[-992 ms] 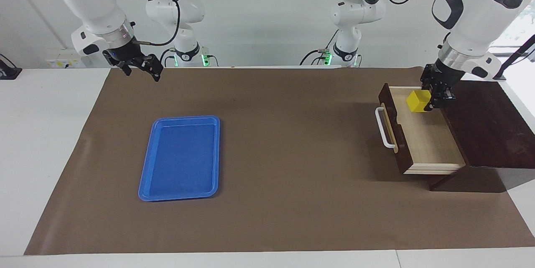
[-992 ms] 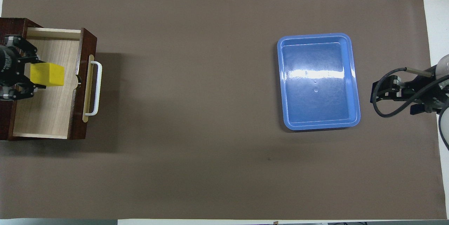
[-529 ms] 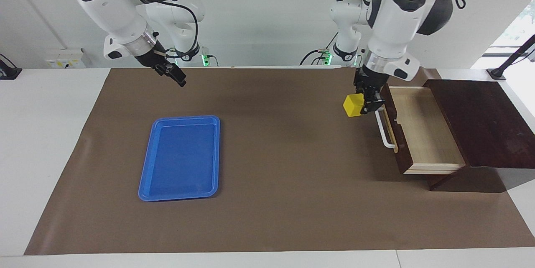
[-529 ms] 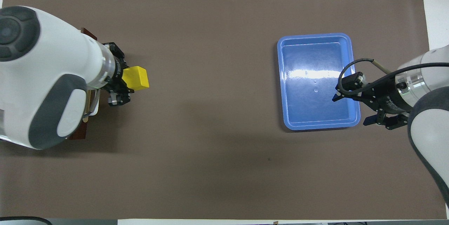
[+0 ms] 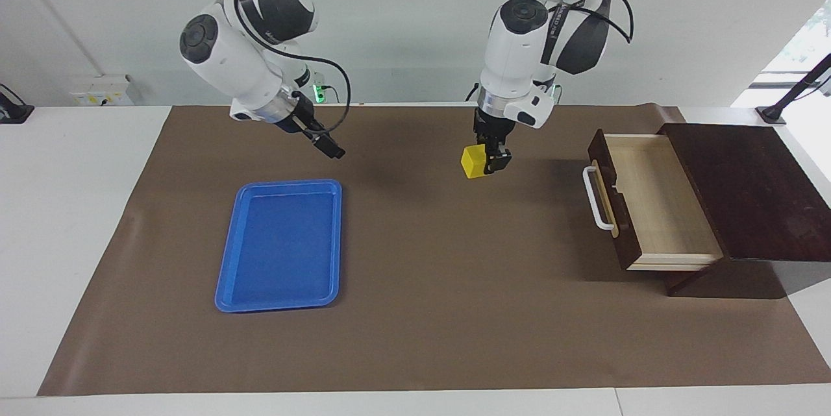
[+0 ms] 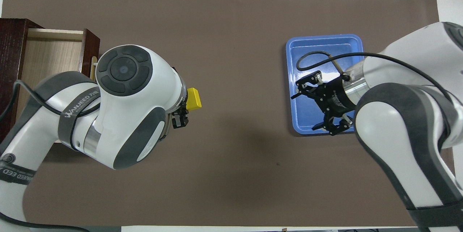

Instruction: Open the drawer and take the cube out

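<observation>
Gripping cube (image 5: 473, 162) over bare mat, left gripper (image 5: 491, 161), right gripper (image 5: 324, 143) spread apart.

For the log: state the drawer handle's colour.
White; the drawer handle shows best in the facing view.

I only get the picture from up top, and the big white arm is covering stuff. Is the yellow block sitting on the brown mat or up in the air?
Observer: Up in the air. The left gripper holds the cube above the mat, with bare mat under it.
Operator: Is anything left in the drawer? The arm covers most of it.
Observer: No. The drawer stands pulled out, and only its pale wood floor shows inside.
Operator: The other claw looks like it's in the blue tray. Is it touching?
Observer: No. The right gripper hangs open in the air, above the tray.
</observation>
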